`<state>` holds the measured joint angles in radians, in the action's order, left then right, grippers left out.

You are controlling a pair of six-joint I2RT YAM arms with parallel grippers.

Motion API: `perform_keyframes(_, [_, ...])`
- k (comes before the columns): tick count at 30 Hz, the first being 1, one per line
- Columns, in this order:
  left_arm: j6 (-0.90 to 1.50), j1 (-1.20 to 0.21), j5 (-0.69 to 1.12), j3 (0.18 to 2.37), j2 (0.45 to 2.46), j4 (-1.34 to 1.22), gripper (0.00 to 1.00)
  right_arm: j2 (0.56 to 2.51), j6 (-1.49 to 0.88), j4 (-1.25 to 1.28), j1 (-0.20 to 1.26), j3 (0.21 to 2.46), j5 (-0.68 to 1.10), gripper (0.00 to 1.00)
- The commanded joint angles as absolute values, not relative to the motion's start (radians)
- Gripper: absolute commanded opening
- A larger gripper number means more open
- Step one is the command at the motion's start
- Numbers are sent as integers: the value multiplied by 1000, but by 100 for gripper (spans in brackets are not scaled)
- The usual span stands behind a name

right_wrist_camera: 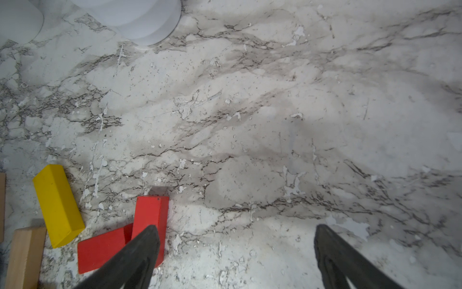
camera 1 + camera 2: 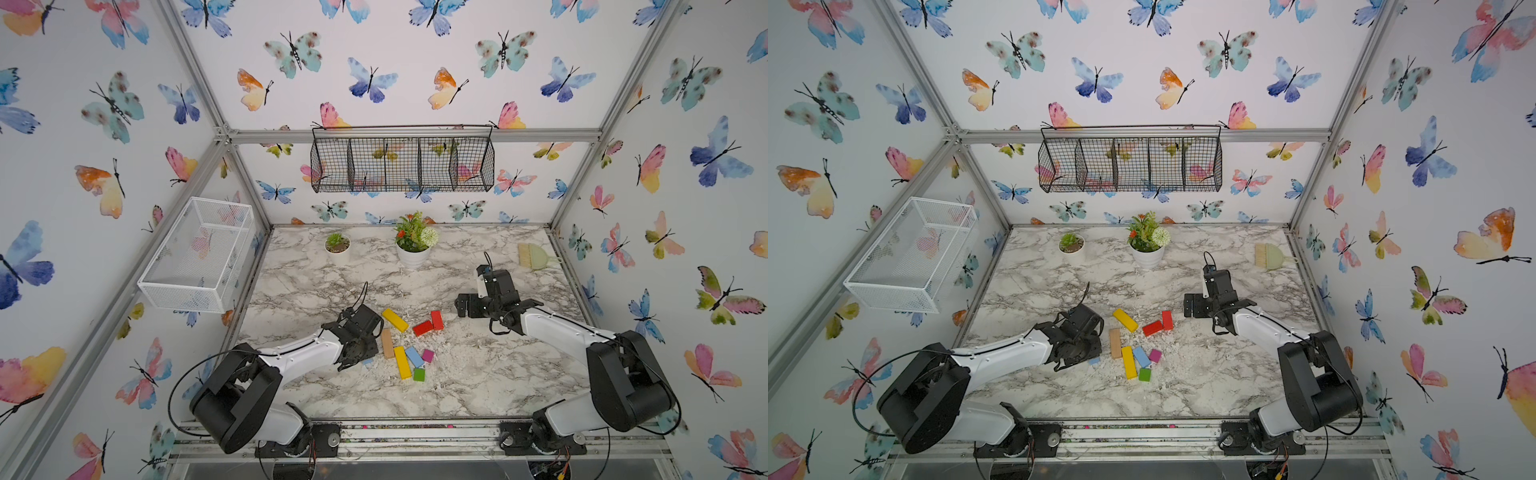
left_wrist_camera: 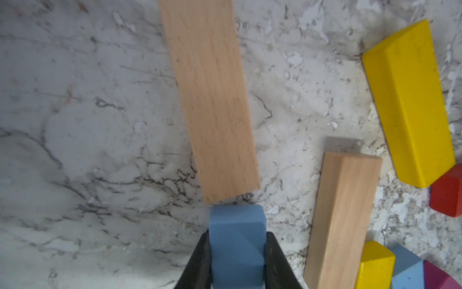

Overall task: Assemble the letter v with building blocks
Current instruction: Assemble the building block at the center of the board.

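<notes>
My left gripper (image 3: 237,234) is shut on a light blue block (image 3: 237,247), low over the marble table; in both top views only a sliver of that block (image 2: 368,361) (image 2: 1094,360) shows under the wrist. A tan bar (image 3: 210,100) lies just beyond it. To its right lies a loose cluster: tan bar (image 2: 387,343), two yellow bars (image 2: 395,320) (image 2: 402,362), two red blocks (image 2: 423,328) (image 2: 436,320), a light blue block (image 2: 414,356), a magenta cube (image 2: 427,355) and a green cube (image 2: 419,374). No letter v shows. My right gripper (image 1: 236,229) (image 2: 461,305) hangs open and empty beside the red blocks (image 1: 150,220).
Two potted plants (image 2: 337,245) (image 2: 414,241) stand at the back of the table, a small brush and dustpan (image 2: 534,255) at the back right. A white wire basket (image 2: 195,253) hangs on the left wall, a black one (image 2: 401,164) on the back wall. White flakes litter the marble.
</notes>
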<state>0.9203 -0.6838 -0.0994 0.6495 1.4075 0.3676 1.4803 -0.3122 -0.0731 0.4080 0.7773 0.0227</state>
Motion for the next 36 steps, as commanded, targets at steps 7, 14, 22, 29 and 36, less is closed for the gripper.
perform_keyframes(7, [905, -671, -100, 638, 1455, 385, 22, 1473, -301, -74, 416, 784, 28, 98])
perform_keyframes(14, [903, -667, -105, 638, 1462, 391, 23, 1479, -301, -73, 416, 784, 28, 98])
perform_keyframes(22, [902, -668, -112, 640, 1469, 400, 28, 1483, -301, -72, 416, 784, 29, 98])
perform_keyframes(29, [908, -667, -120, 632, 1463, 405, 34, 1485, -302, -71, 416, 784, 29, 98])
perform_keyframes(36, [911, -667, -130, 628, 1441, 419, 39, 1488, -302, -72, 416, 784, 29, 98])
